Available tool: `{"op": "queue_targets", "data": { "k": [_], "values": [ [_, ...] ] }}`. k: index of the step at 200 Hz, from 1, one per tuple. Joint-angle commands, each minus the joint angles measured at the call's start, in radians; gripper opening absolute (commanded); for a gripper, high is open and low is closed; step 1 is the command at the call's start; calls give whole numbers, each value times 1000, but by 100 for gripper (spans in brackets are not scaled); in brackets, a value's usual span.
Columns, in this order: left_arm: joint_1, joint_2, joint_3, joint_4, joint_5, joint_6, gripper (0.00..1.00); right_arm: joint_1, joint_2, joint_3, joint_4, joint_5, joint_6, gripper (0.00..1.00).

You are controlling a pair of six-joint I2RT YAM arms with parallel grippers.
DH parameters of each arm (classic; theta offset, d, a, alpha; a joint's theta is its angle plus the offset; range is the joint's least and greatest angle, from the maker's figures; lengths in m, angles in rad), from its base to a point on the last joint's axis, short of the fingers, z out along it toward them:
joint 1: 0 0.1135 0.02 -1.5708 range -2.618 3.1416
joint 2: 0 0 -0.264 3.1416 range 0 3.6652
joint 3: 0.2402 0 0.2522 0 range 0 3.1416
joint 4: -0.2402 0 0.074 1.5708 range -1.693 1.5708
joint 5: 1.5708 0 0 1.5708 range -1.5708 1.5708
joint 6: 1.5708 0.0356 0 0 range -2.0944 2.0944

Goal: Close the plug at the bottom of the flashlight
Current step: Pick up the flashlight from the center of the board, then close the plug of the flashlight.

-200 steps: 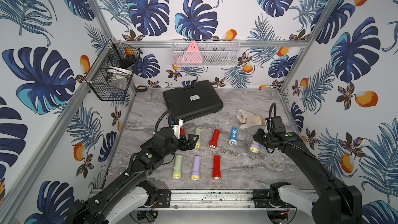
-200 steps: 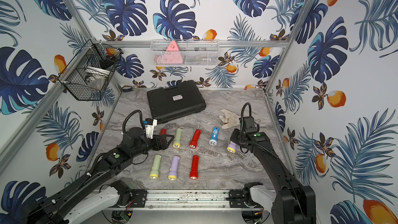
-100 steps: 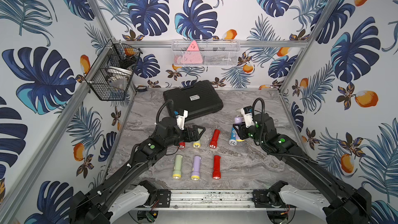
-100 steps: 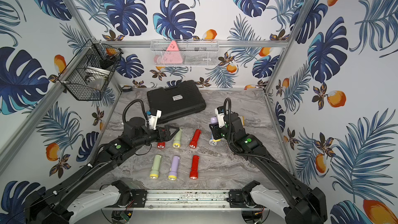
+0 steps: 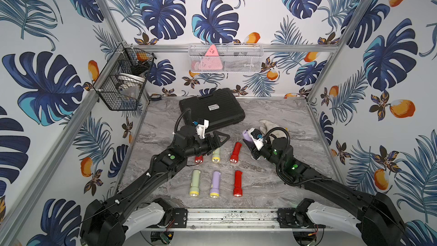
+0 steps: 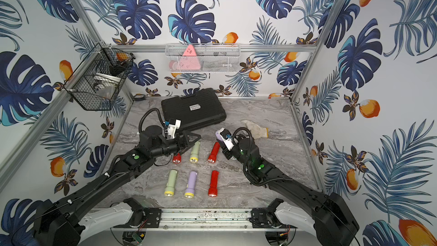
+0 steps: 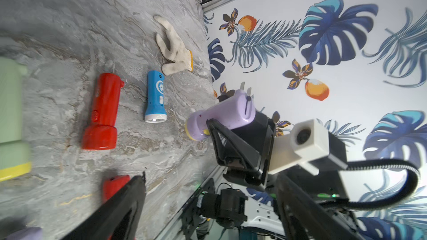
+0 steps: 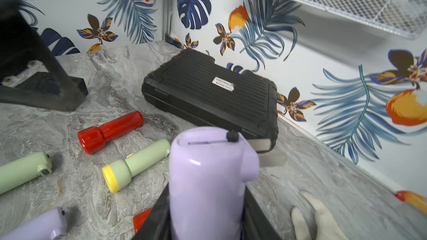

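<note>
My right gripper (image 5: 252,143) is shut on the purple flashlight (image 5: 246,136) and holds it off the table, bottom end raised and turned toward the left arm. In the right wrist view the flashlight (image 8: 208,181) fills the jaws. Its plug (image 8: 265,152) shows as metal prongs sticking out sideways at the bottom end. The left wrist view shows the same prongs (image 7: 245,87) standing out. My left gripper (image 5: 220,141) hangs open a short way to the left of the flashlight, apart from it, its fingers (image 7: 124,204) holding nothing.
Several flashlights lie on the marble table: red (image 5: 236,152), green (image 5: 216,155), green (image 5: 195,183), purple (image 5: 215,184), red, red (image 5: 237,183), and blue (image 7: 154,95). A black case (image 5: 211,110) sits at the back, a white glove (image 5: 269,126) to the right. Wire baskets hang on the walls.
My right gripper has lifted the purple flashlight off the table at the right and carried it toward the middle. The left gripper has swung right, toward the flashlight.
</note>
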Motion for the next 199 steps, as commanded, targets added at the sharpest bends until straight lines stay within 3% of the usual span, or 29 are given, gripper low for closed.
{"op": "queue_targets", "data": {
  "k": [1,60,108,147,199],
  "values": [
    [2,-1,-17,168,44,-195,88,19,-4,-24,182,-47,-149,0],
    [2,-48,-15,149,22,-310,82,83,57,-68,297,-14,-282,0],
    [2,-62,-87,209,10,-454,65,131,118,-48,321,-1,-360,0],
    [-3,-69,-102,218,10,-485,66,151,176,-33,373,13,-399,0],
    [-5,-74,-146,258,-2,-542,65,157,204,-5,397,9,-355,0]
  ]
}}
